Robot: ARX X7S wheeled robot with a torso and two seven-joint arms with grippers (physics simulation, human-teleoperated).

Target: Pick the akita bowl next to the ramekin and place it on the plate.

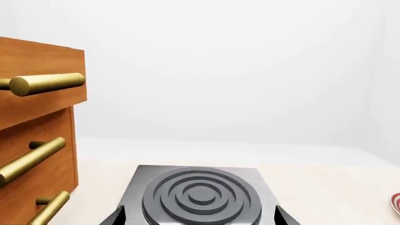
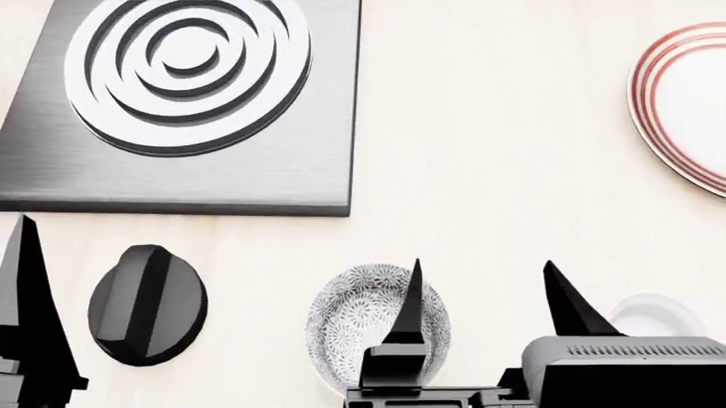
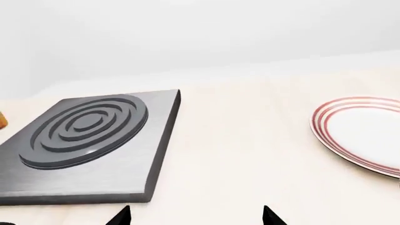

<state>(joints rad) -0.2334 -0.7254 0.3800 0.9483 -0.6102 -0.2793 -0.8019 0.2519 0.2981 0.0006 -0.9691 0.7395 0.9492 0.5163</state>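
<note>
The akita bowl point(image 2: 360, 330) sits low on the pale surface point(image 2: 488, 170), the right hand point(image 2: 488, 297) poised over it with fingers spread, one tip across the bowl. The ramekin point(image 2: 658, 316) is just beside it at 3 o'clock, a black knob point(image 2: 148, 304) at 9 o'clock. The plate point(image 2: 686, 106) lies well apart at 1 o'clock; the burner plate point(image 2: 193, 102) at 11 o'clock. The left hand point(image 1: 198, 218) is spread by wooden drawers point(image 1: 37, 131).
</note>
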